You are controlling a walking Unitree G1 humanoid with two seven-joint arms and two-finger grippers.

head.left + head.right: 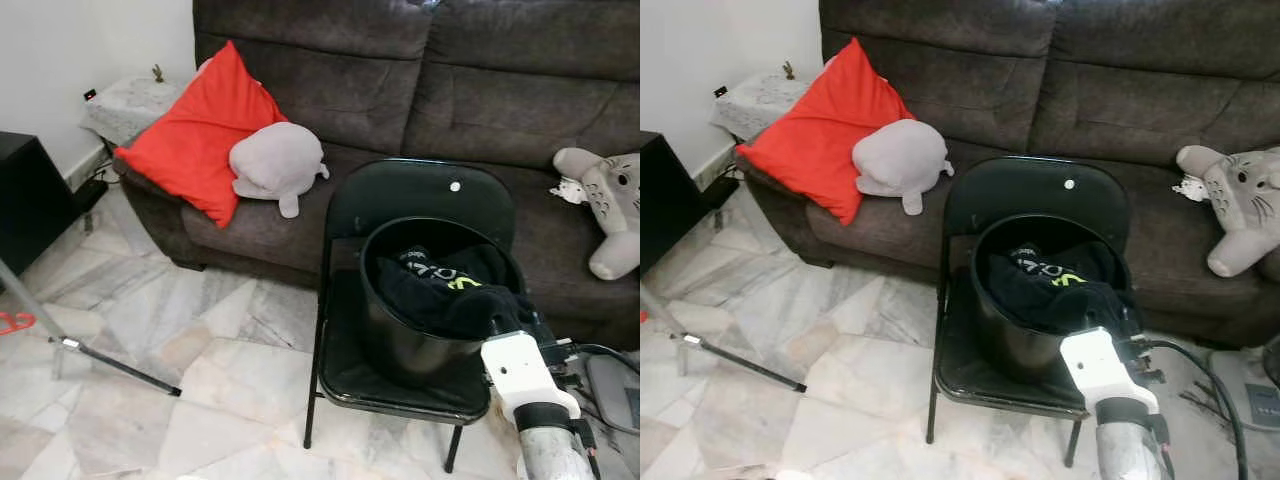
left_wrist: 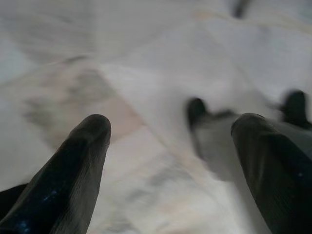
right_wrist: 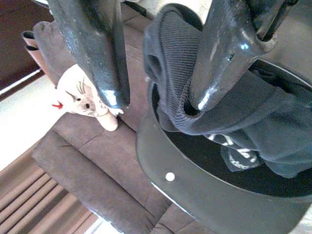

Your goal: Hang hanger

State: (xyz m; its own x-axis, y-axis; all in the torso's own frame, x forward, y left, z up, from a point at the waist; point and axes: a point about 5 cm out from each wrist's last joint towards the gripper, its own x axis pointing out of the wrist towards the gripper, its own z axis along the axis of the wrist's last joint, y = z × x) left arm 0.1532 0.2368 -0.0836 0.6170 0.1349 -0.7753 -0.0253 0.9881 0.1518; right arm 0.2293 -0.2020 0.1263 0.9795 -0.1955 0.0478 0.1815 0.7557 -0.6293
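— Cloth (image 3: 234,126) is all we have at the right claw (image 3: 157,100), not a hanger. Where is the hanger?

— We cannot find one for sure. Far off to that claw's left, at the edge of the head view, a small red curved thing (image 1: 12,322) lies on the floor (image 1: 200,330) beside a metal pole (image 1: 110,362). It may be the hanger, but it is too cut off to tell.

— So how does the right claw stand?

— Spread wide at the near rim of the bucket (image 1: 400,350), which sits on the chair (image 1: 420,190). A thick dark fold hangs between the fingers and wraps against one fingertip (image 3: 200,100). The other finger is clear of it, so we grip nothing yet.

— And the left claw (image 2: 174,127)?

— Also spread, with blurred floor and a dark-tipped thing beyond its tips. It is moving.

— Then what should we do well here?

— We judge the step to be drawing a garment out of the bucket. Before closing, we should push a little deeper so that both pads meet the fold and not just its edge. A grip on the hem alone would likely slip.

— And the lift?

— Straight up from the claw, slowly. The cloth below looks tangled with a printed garment, and a sideways pull could drag the bucket toward the chair's edge.

— And the sofa (image 1: 400,90) beyond the claw?

— Well apart; it does not hinder us.
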